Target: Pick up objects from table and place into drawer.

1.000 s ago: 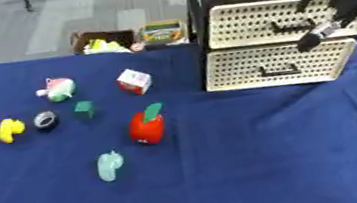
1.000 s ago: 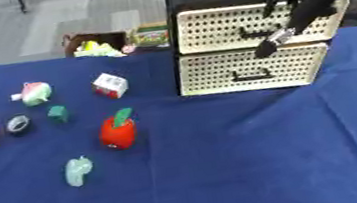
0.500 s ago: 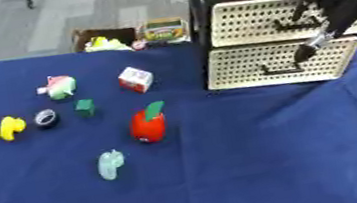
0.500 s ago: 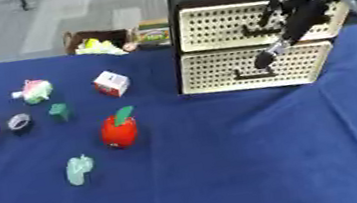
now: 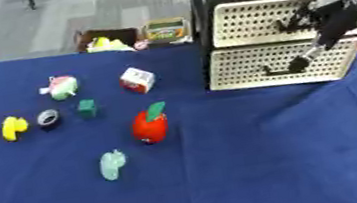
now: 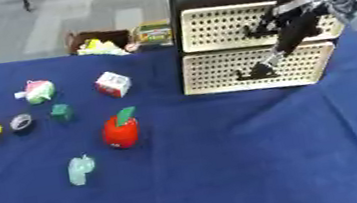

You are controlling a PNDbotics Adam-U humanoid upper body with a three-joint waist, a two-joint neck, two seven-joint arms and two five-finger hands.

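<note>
On the blue desk (image 5: 228, 177), nearest lies a pale green toy (image 5: 112, 164), then a red apple-shaped toy (image 5: 150, 124) with a green leaf. Farther left sit a yellow toy (image 5: 13, 127), a grey ring (image 5: 47, 117), a small green block (image 5: 87, 108), a pink-and-green toy (image 5: 60, 87) and a white-and-red box (image 5: 137, 80). At the far right stands the cream drawer unit (image 5: 247, 65), both drawers closed; the right hand (image 6: 286, 39) reaches down its front, fingers extended to the lower drawer's handle (image 6: 253, 72).

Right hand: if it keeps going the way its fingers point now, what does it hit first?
Most likely the lower drawer front, at its dark handle. The right hand points down-left toward it, fingertips about there already, though depth is unclear.
</note>
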